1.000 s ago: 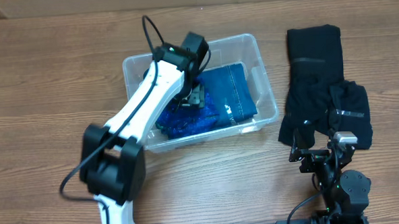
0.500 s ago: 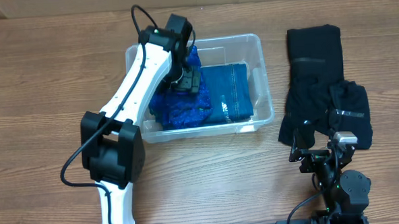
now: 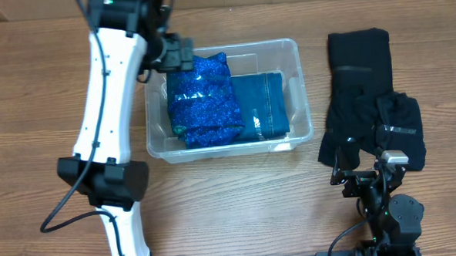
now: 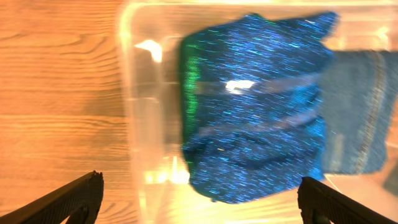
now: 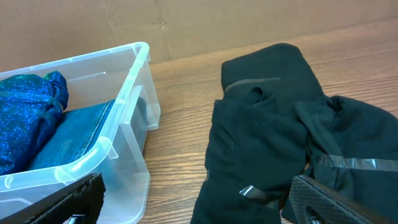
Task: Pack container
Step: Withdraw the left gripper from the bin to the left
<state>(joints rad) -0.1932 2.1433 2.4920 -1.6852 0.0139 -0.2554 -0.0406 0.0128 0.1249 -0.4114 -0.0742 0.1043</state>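
**Mia:** What is inside the container [image 3: 301, 78]?

**Ben:** Two things. One sparkly blue cloth [image 3: 204, 102] is bunched up on the left side. One folded piece of blue jeans cloth [image 3: 264, 107] lies on the right side. The two touch each other.

**Mia:** How many bins are there?

**Ben:** Just one. It is clear plastic and sits in the middle of the wooden table [image 3: 42, 97].

**Mia:** Is anything outside it?

**Ben:** Yes, a pile of black clothes [image 3: 369, 99] lies on the table just to the right of the bin. It may be two pieces, but they are so dark that I cannot count them for sure.

**Mia:** Where is the left gripper [image 3: 177, 54]?

**Ben:** It hangs over the back left corner of the bin. Its own camera looks straight down at the sparkly cloth. Its fingers are spread wide and hold nothing.

**Mia:** And the right gripper [image 5: 196, 190]?

**Ben:** It sits low at the near edge of the table, with the black pile just in front of it. The bin is ahead of it and off to its left. Its fingers are wide apart too, with nothing in them
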